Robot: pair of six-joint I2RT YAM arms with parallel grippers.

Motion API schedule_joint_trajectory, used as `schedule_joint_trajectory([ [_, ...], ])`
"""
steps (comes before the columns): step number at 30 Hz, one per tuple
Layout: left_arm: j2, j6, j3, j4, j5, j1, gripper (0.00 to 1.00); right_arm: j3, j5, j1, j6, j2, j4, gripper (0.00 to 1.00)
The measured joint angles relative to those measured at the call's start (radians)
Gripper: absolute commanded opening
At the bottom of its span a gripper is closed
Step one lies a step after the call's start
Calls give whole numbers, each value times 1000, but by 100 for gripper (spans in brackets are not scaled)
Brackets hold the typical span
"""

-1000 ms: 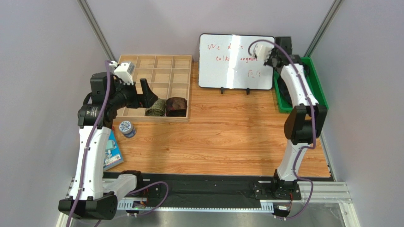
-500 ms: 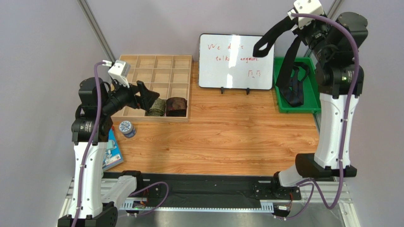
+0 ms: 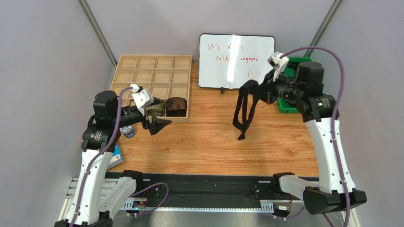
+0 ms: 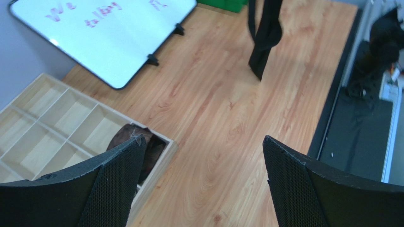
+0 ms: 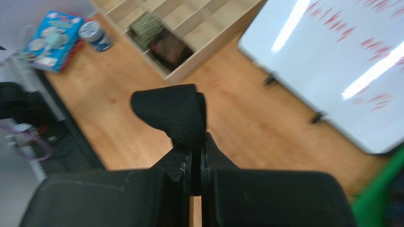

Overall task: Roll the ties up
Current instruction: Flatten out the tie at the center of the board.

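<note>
Our right end effector is clamped tight on a black tie, pinching it at a fold. The loops hang free over the middle of the worktop, and we cannot tell whether the lowest tip touches the wood. In the right wrist view the fabric bulges out past the closed jaws. Our left end effector stands wide open with nothing in it, hovering just off the front edge of the tray. We judge two ties done: an olive coil and a reddish-brown coil sit in adjoining front compartments. The black tie is not yet laid flat, let alone rolled. The right arm hides most of the green bin, so we cannot tell how many more wait.
</note>
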Motion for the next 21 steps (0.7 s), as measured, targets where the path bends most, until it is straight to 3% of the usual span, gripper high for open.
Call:
schedule_joint_trajectory([
  [5,6,269,-26,-106,-25,-143,90,-276,-117,19,133,35,58,0],
  [10,55,443,-74,-142,-110,-308,84,-314,-160,-8,139,97,81,0],
  [16,215,496,-129,-91,-209,-460,81,-328,-155,-178,-80,59,-60,0],
  [21,395,428,-150,61,-272,-570,79,-370,-121,-207,-272,32,-209,0],
])
